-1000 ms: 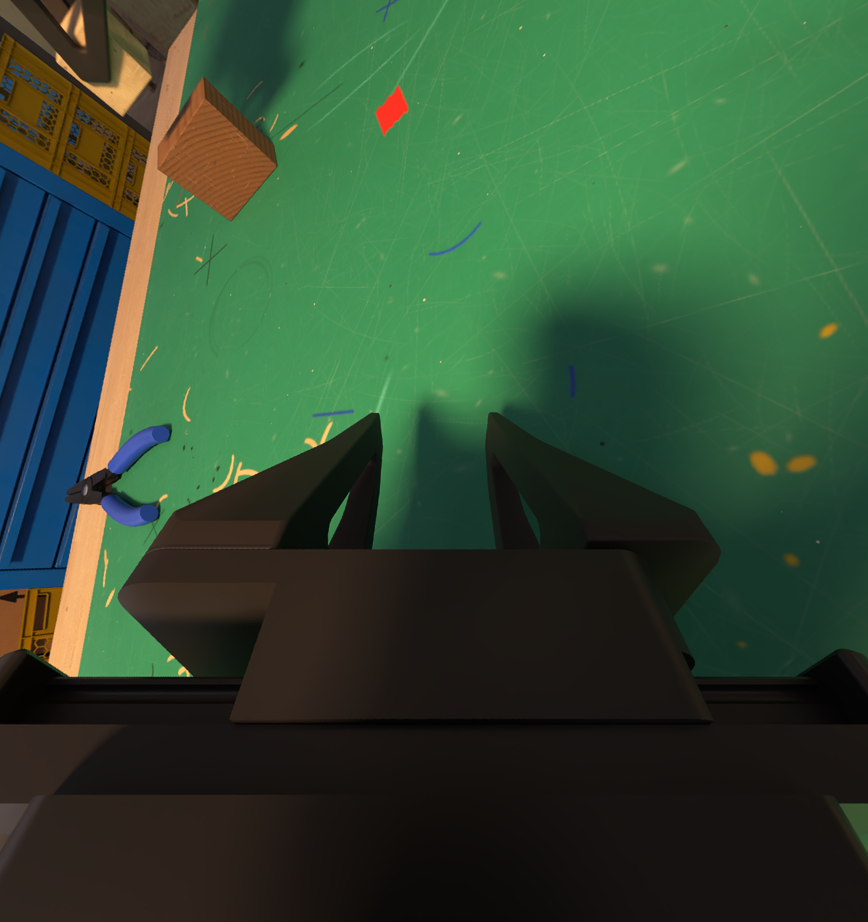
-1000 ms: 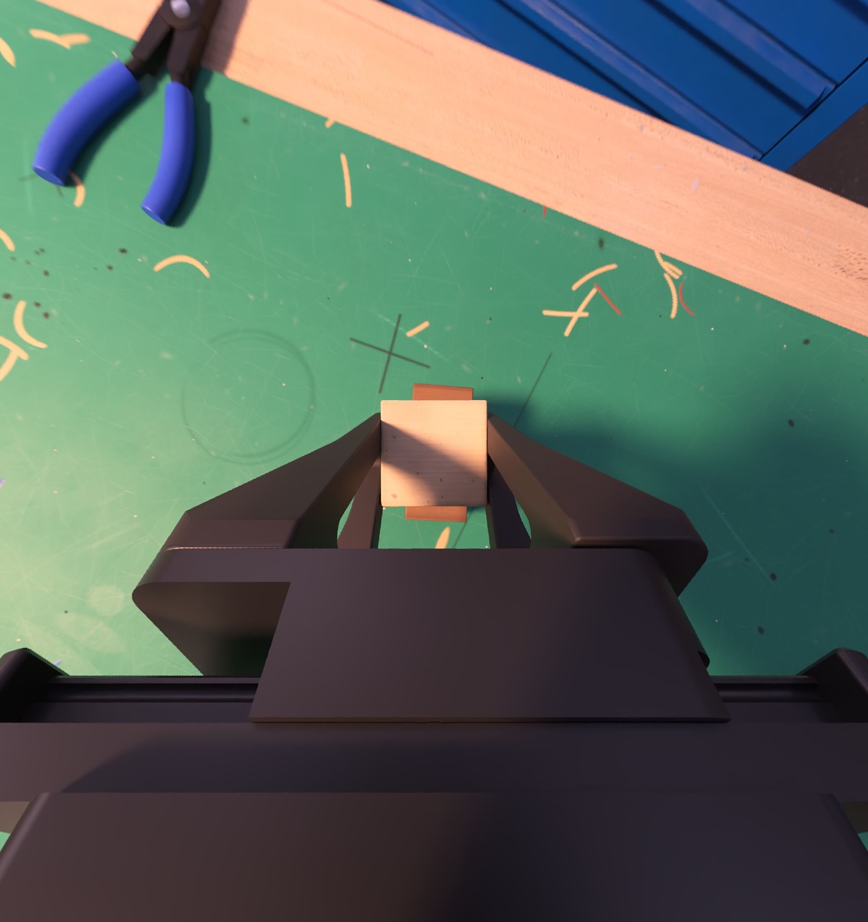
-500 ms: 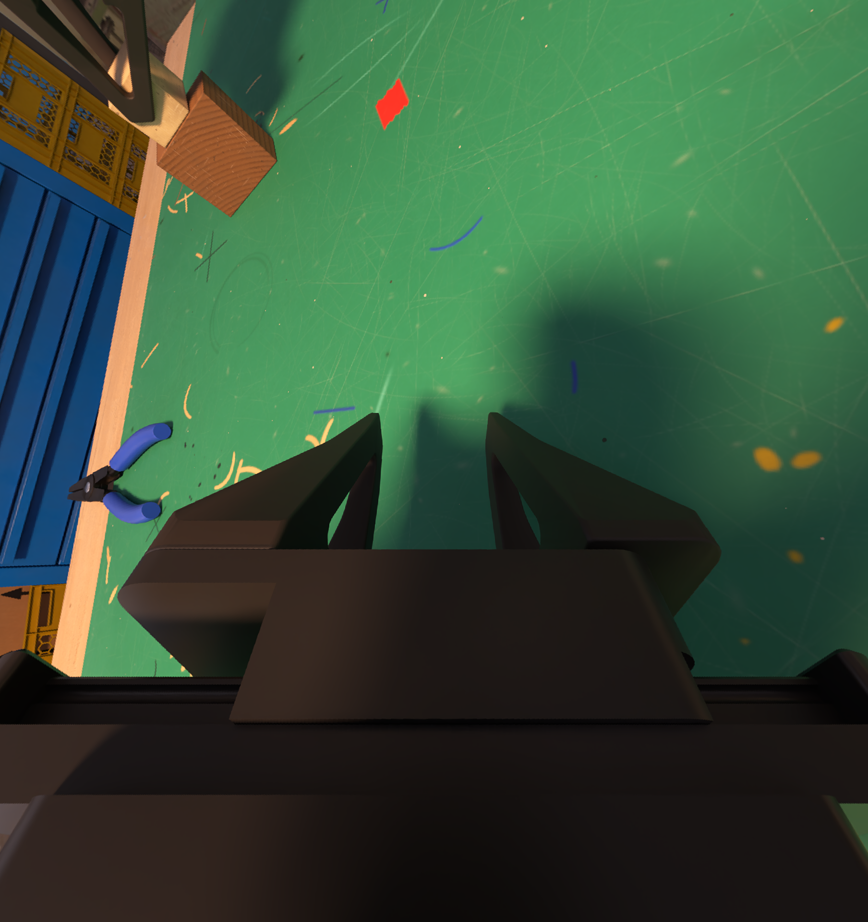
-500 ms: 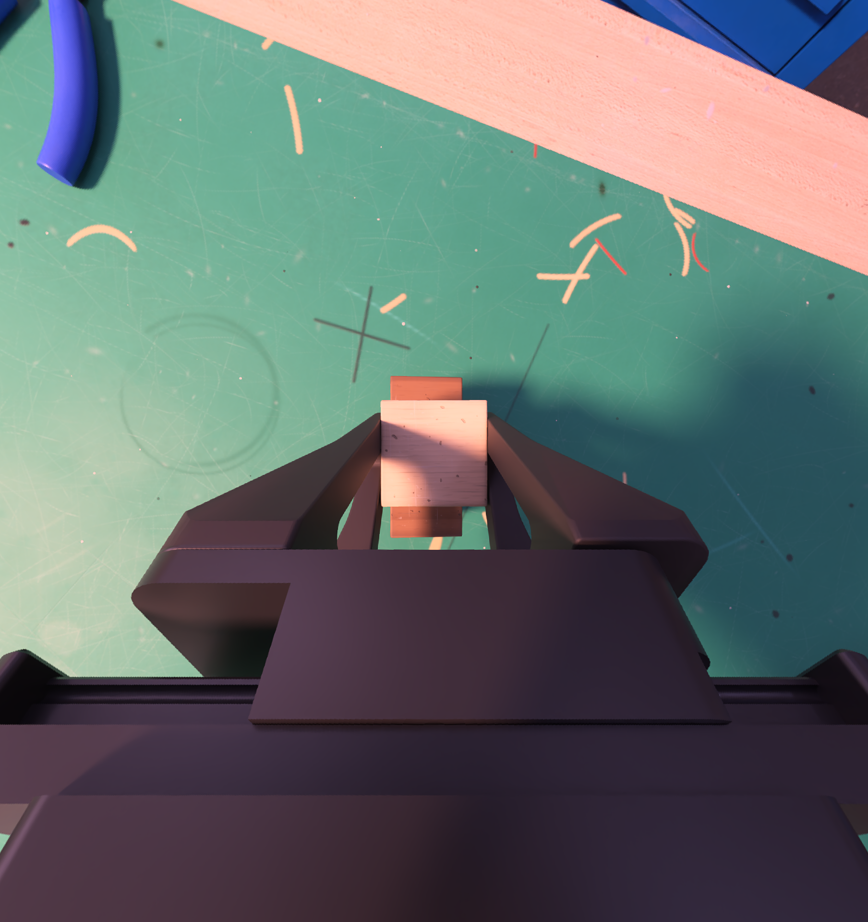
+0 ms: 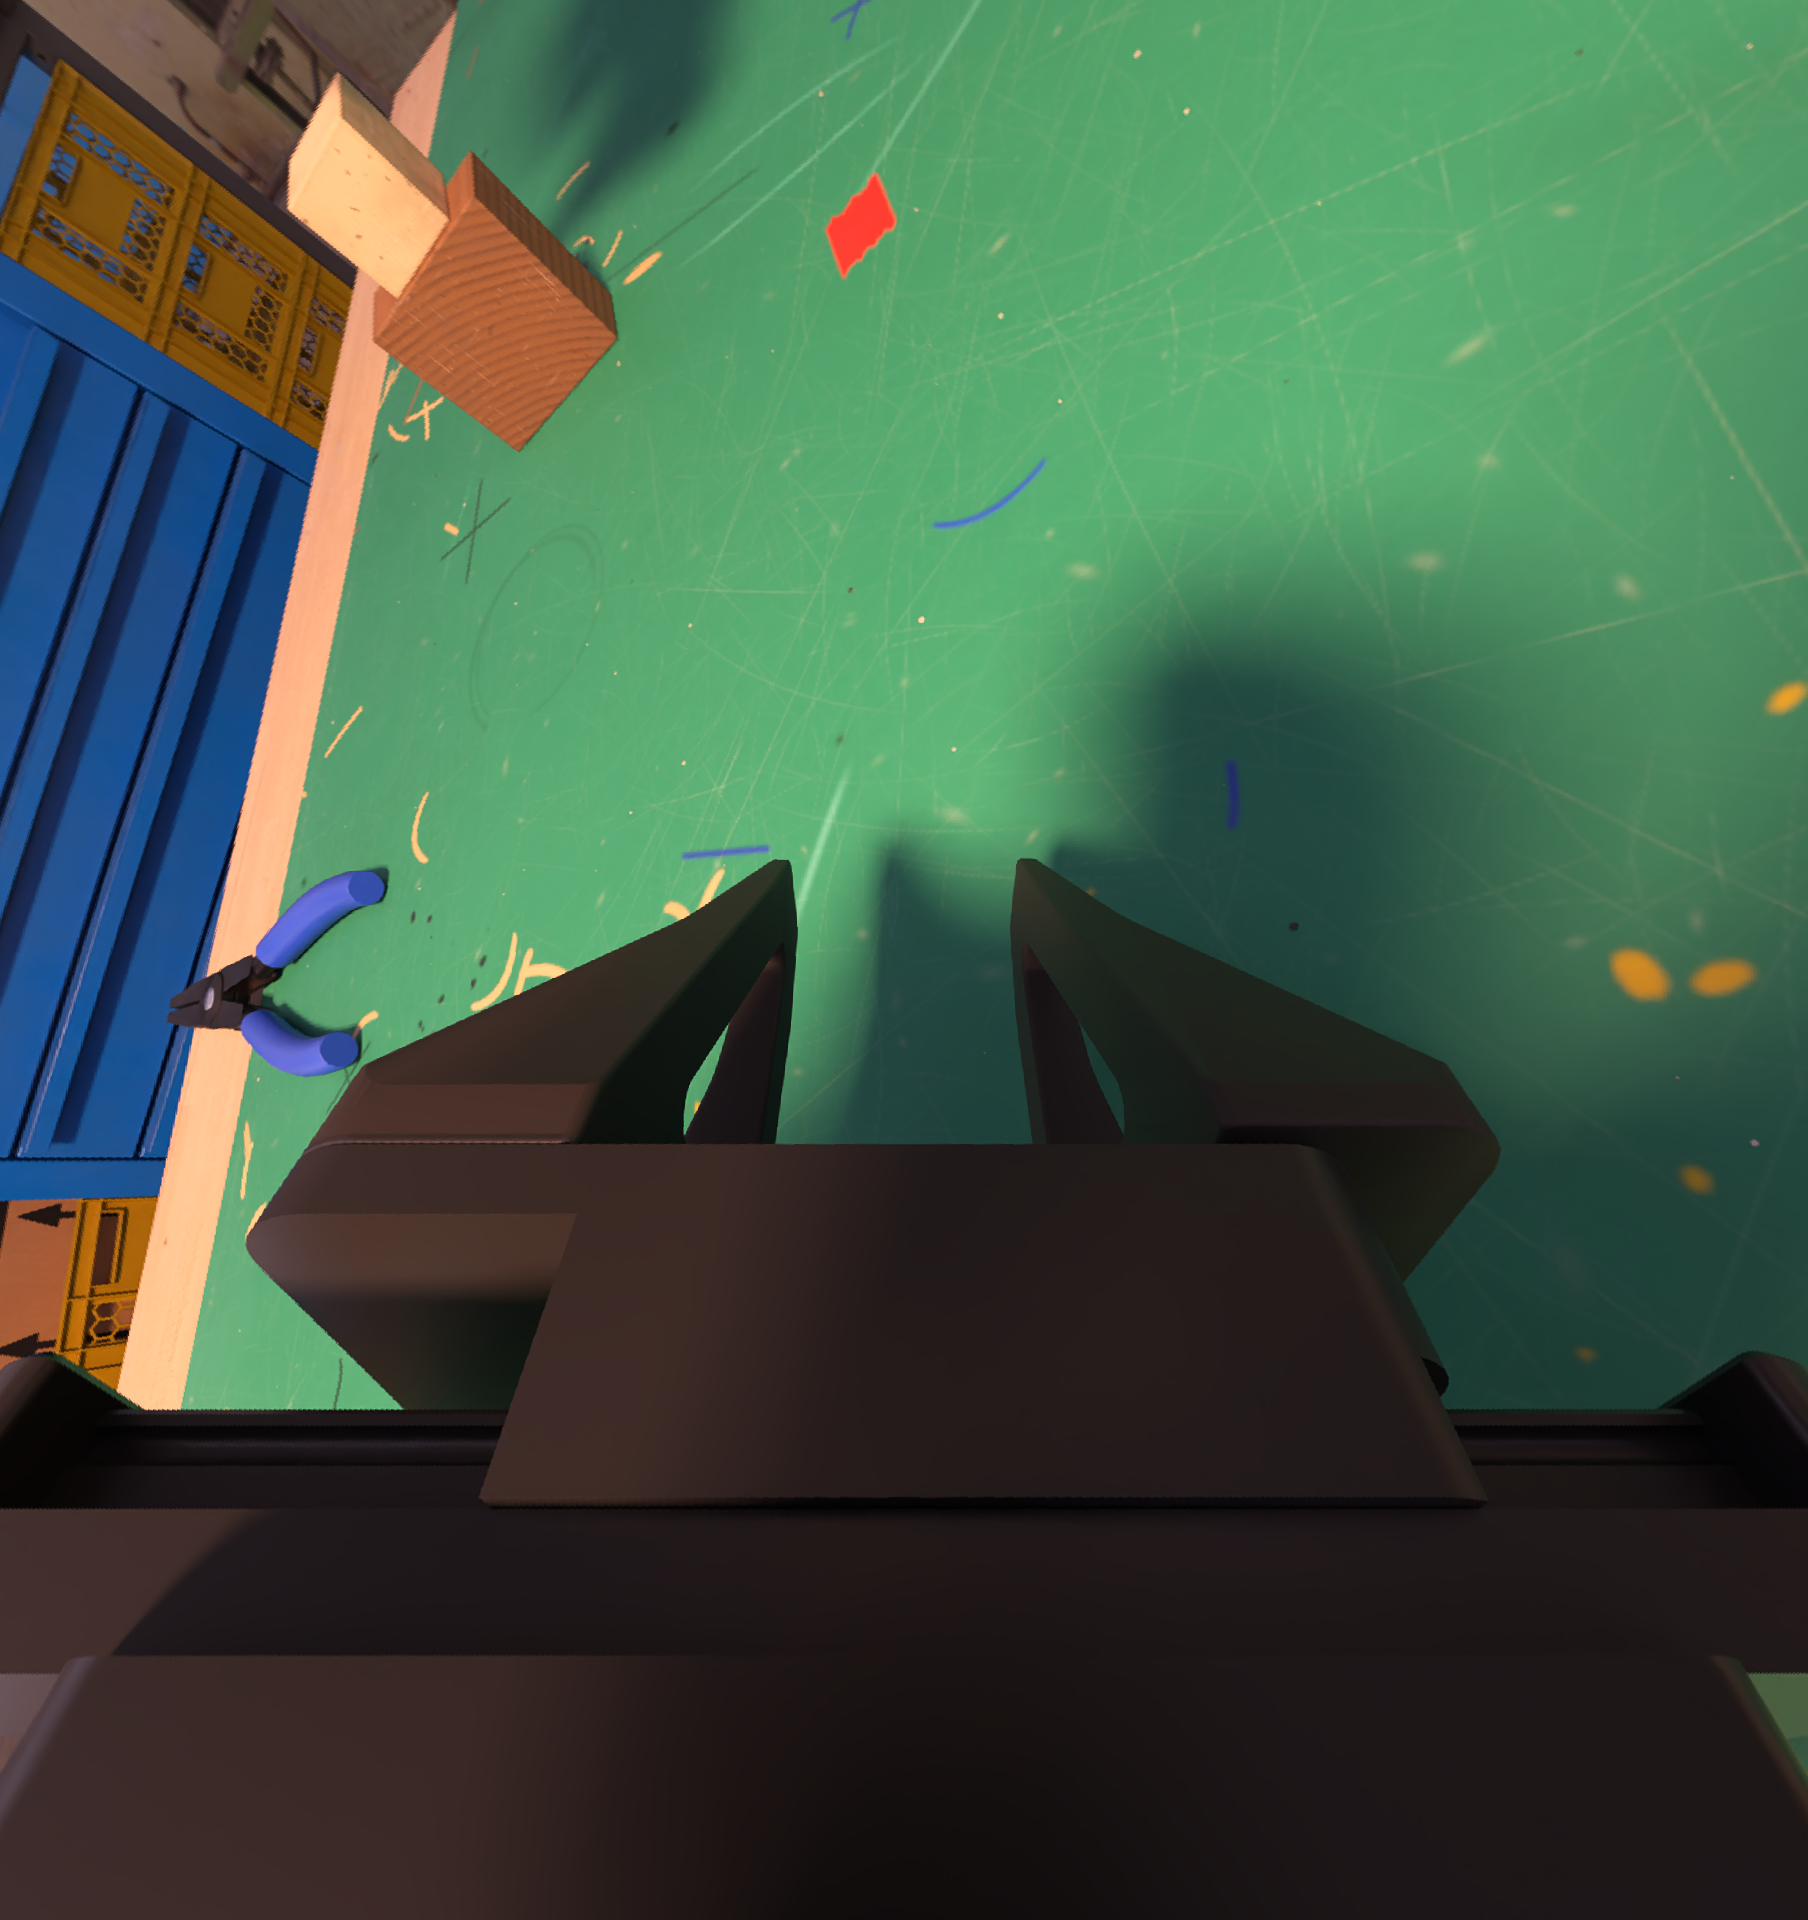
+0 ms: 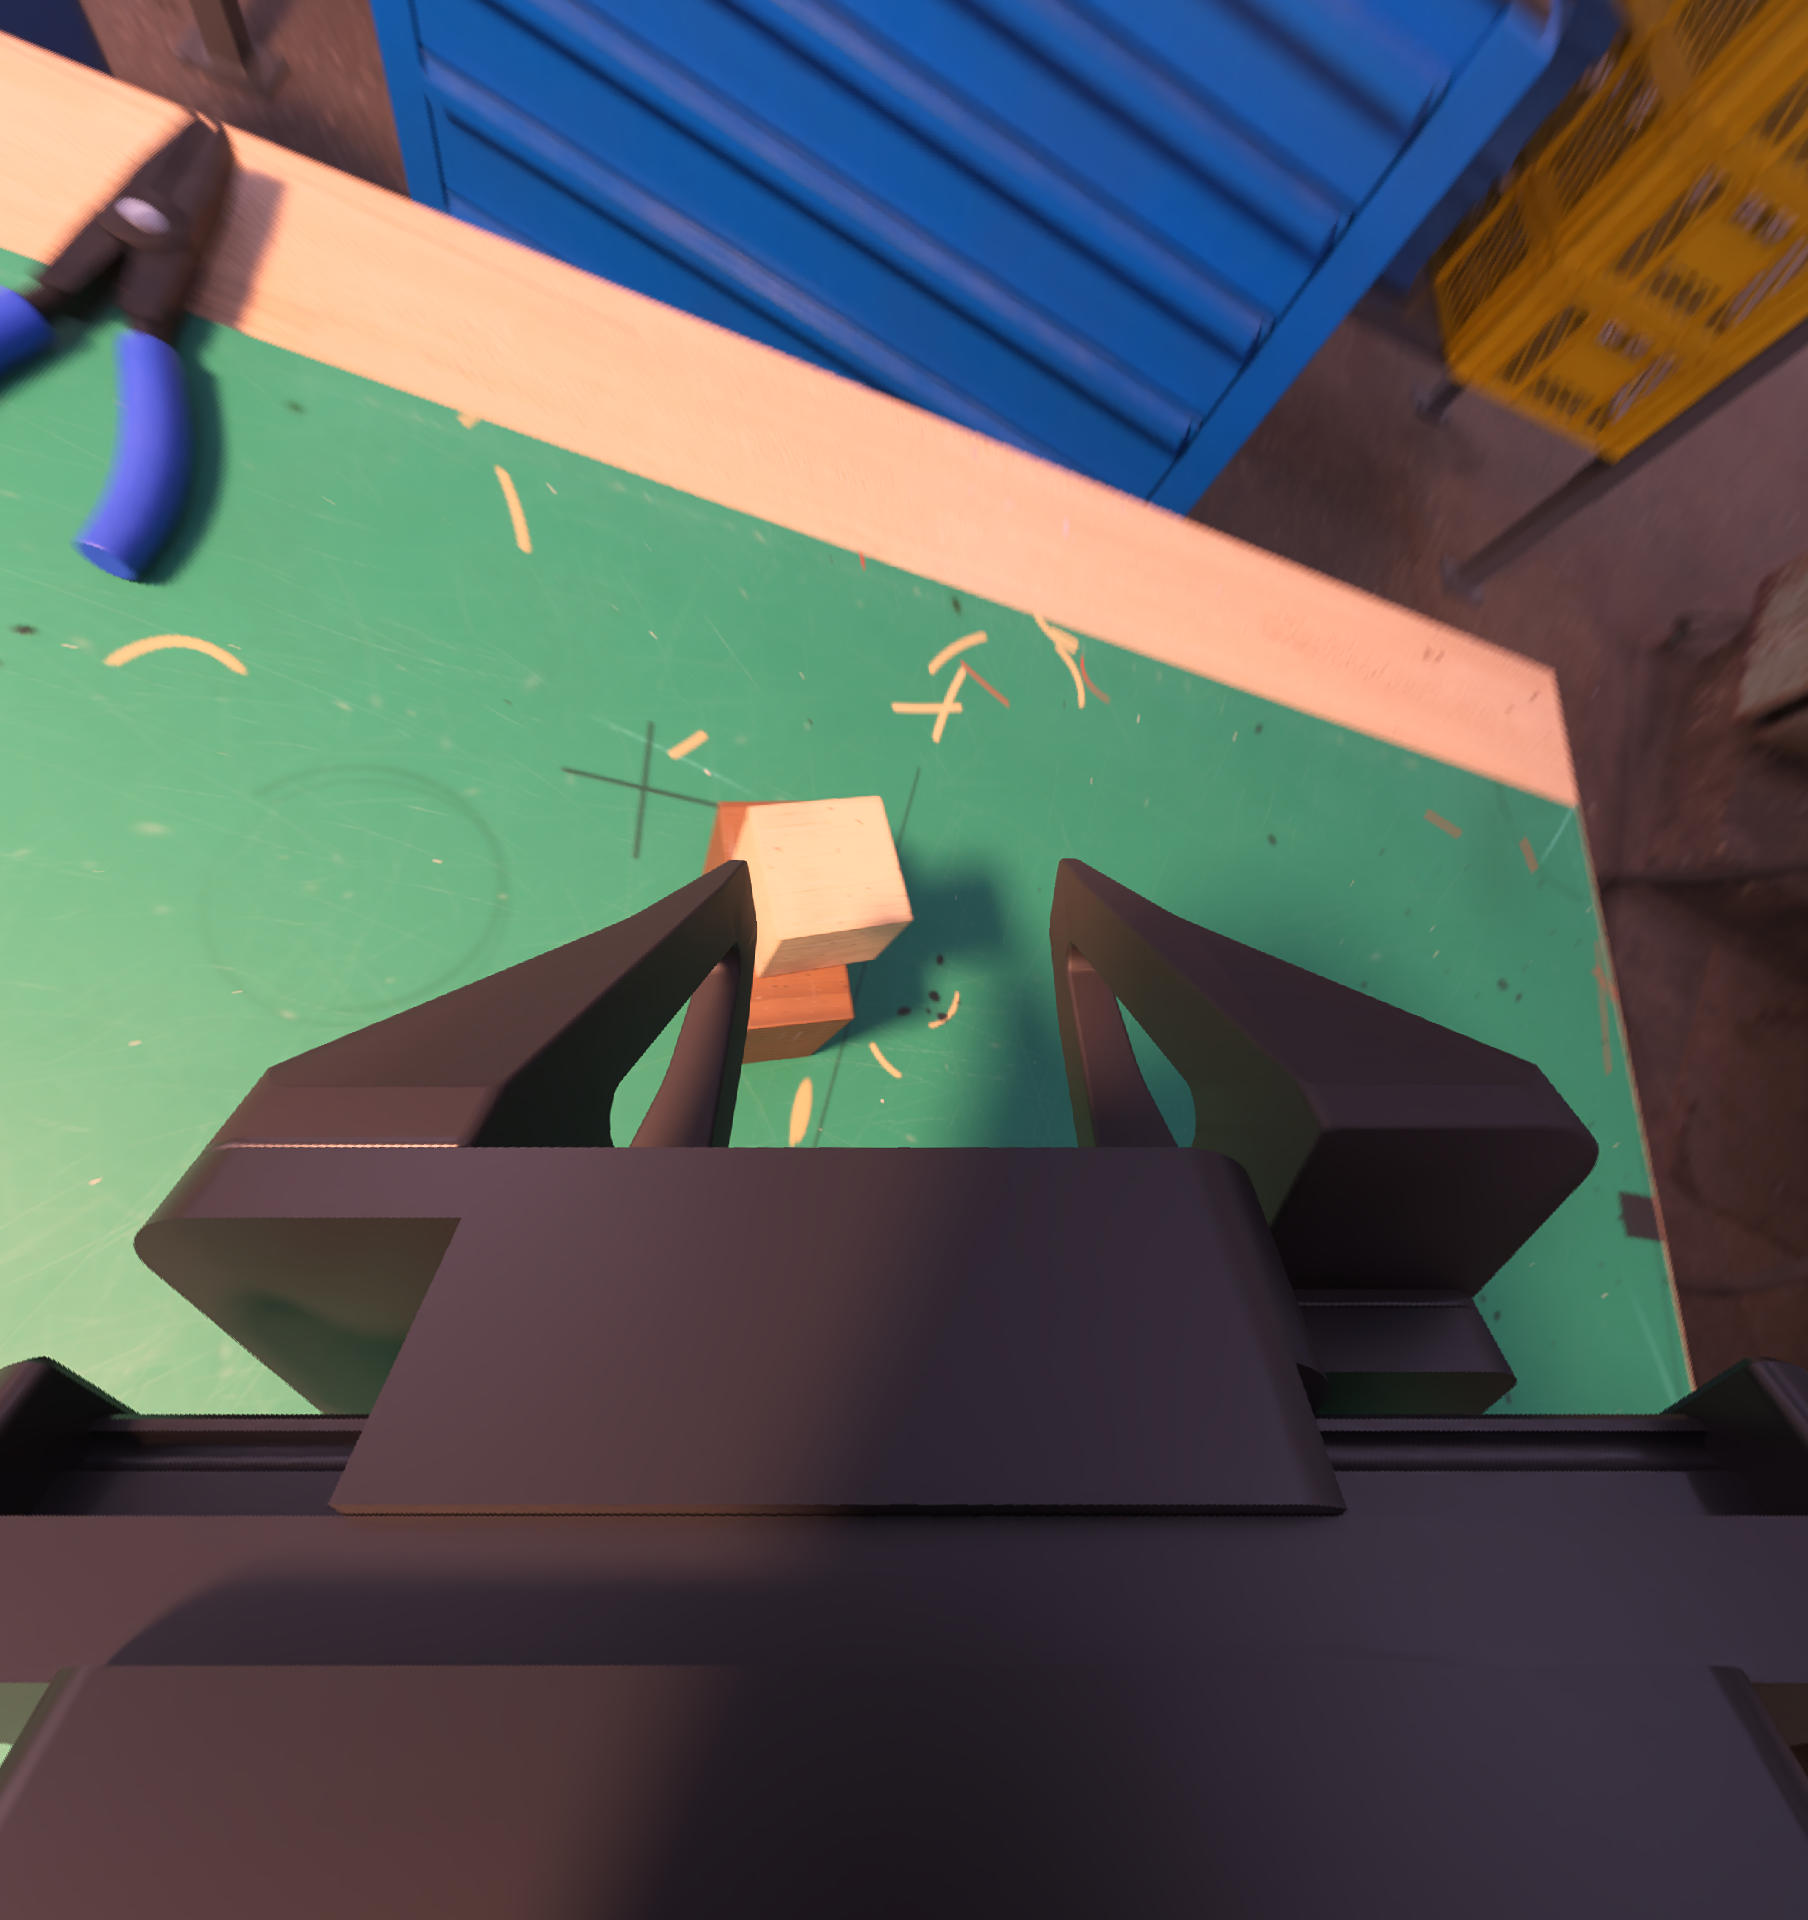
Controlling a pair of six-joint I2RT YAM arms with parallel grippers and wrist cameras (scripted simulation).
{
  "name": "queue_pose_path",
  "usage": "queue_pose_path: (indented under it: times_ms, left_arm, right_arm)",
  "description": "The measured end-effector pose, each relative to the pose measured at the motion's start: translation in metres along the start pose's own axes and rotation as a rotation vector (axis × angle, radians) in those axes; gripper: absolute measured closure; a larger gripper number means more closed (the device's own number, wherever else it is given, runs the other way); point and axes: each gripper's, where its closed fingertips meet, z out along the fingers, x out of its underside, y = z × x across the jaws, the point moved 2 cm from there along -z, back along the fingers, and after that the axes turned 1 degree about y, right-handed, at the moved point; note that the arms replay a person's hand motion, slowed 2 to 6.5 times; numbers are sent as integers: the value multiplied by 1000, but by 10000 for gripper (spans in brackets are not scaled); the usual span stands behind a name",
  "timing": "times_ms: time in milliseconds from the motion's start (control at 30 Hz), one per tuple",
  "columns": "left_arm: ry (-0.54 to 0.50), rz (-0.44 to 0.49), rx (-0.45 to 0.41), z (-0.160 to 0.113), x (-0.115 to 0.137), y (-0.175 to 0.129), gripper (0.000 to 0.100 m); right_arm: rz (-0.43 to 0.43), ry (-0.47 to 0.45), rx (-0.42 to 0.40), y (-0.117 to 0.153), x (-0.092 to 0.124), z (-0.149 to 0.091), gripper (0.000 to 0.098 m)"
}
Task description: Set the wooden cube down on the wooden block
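The pale wooden cube [image 6: 827,878] rests on top of the darker reddish wooden block [image 6: 798,1013] on the green mat. My right gripper [image 6: 900,883] is open above them, and the cube shows just right of its left fingertip [image 6: 728,883]. In the left wrist view the cube [image 5: 365,185] sits on the block [image 5: 495,301] at the upper left, near the mat's edge. My left gripper [image 5: 905,883] is open and empty, far from them over the mat.
Blue-handled pliers [image 5: 276,977] lie at the mat's wooden edge [image 6: 671,384], and they also show in the right wrist view [image 6: 121,343]. A blue cabinet [image 6: 931,208] and yellow crates [image 6: 1658,208] stand beyond the table.
My right gripper has opened, let go of the cube and drawn back upward. The cube now stands on the block. The left gripper has barely moved.
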Motion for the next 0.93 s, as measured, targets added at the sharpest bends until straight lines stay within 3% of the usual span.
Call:
queue_pose_path:
  times_ms: [133,233,300,467,533,633,933]
  left_arm:
    - [-20,-18,-32,-1,-2,5,650]
    - [-32,-27,-69,-2,-4,10,650]
    - [-39,-28,-96,-2,-5,14,650]
    - [-38,-20,-177,-4,-5,22,649]
    - [-32,-14,-207,-4,-5,24,649]
    - [-21,-3,-248,-4,-4,27,649]
    - [2,37,-357,-8,-3,36,649]
  right_arm:
    - [-64,-153,-36,26,-14,-37,516]
    - [-84,-243,-150,58,-17,-63,553]
    - [-63,-279,-279,86,-16,-78,559]
    - [85,-284,-706,158,-6,-118,536]
    - [121,-272,-816,179,-1,-129,509]
    - [122,-251,-869,204,11,-135,474]
    - [67,-180,-869,246,36,-126,391]
